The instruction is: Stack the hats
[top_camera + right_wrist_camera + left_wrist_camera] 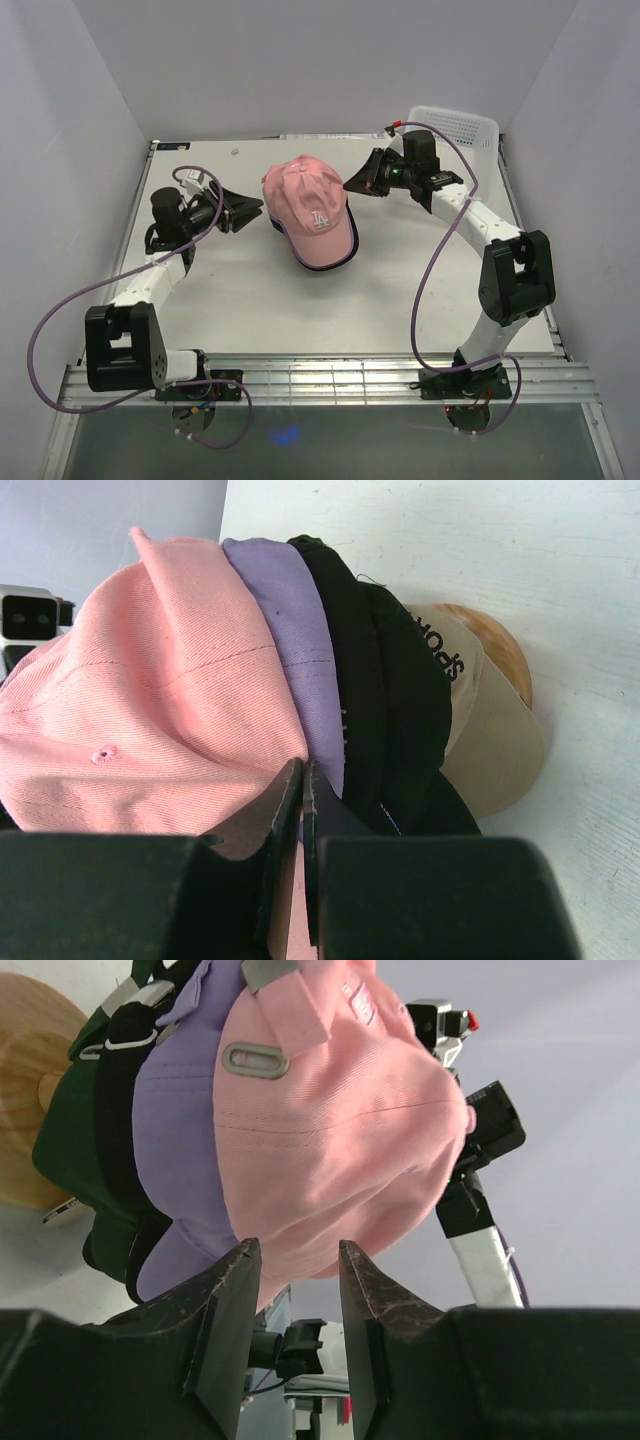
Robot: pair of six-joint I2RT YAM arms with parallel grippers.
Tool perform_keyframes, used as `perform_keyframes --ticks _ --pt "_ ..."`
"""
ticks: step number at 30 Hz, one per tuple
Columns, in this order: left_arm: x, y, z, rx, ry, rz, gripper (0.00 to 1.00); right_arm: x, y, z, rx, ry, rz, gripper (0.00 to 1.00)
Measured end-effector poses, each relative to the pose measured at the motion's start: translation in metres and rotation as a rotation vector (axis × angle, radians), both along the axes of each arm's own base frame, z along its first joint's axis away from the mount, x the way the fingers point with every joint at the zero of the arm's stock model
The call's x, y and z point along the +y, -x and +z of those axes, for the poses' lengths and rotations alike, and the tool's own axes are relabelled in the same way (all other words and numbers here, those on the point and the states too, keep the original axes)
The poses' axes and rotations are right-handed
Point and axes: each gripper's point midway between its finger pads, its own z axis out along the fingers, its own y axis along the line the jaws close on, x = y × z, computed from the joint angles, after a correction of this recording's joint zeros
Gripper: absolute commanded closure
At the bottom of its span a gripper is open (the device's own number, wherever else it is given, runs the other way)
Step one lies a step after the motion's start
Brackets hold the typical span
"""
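Note:
The hats sit in one pile on the table, with the pink hat (305, 205) (340, 1130) (150, 710) on top. Under it lie a lavender hat (175, 1110) (290, 620), a black one (115, 1090) (350, 660), a dark green one (65, 1150) and a tan one (500, 750). My left gripper (258, 207) (300, 1255) is open just left of the pile, nothing between its fingers. My right gripper (350, 184) (302, 765) is shut, its tips against the pile where pink meets lavender.
A wooden stand (25, 1050) (500, 645) shows under the pile. A white mesh basket (455, 122) stands at the back right corner behind the right arm. White walls close the table on three sides.

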Motion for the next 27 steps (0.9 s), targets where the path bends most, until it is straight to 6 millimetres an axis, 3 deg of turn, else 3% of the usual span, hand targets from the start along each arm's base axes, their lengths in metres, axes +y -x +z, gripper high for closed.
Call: perform_keyframes --ticks 4,14,27 --pt "-0.012 0.001 -0.014 0.023 0.019 -0.027 0.55 0.0 0.0 0.0 0.003 -0.001 -0.002 0.92" --pt "-0.011 -0.008 -0.014 0.003 0.039 -0.011 0.56 0.0 0.0 0.0 0.012 -0.007 -0.007 0.92" --pt "-0.011 -0.016 -0.03 0.039 0.049 -0.001 0.61 0.0 0.0 0.001 0.02 -0.011 -0.012 0.92"
